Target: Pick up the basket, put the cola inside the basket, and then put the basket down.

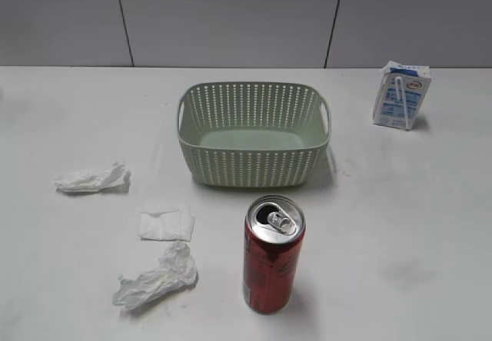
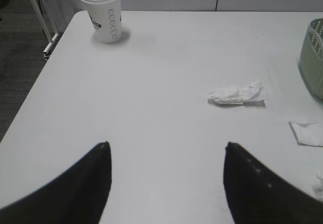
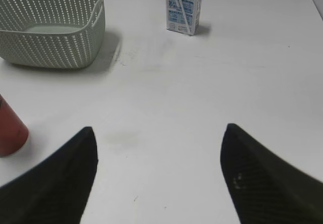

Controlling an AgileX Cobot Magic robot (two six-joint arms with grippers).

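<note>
White table (image 1: 430,226) holds basket (image 1: 254,135), apparently empty, cola (image 1: 273,254).

Basket and cola, both on table, apart.
Basket (image 1: 254,137): pale green, slotted walls, two cut-out handles, upright, empty. Cola (image 1: 273,255): tall slim red can, silver top, tab opened, standing upright just in front of basket.

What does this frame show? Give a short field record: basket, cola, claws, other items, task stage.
basket: upright on the table, empty
cola: upright, in front of the basket, apart from it
left claw: open, holding nothing
right claw: open, holding nothing
other items: drink carton, three crumpled tissues, lidded paper cup
task stage: nothing picked up yet
</note>
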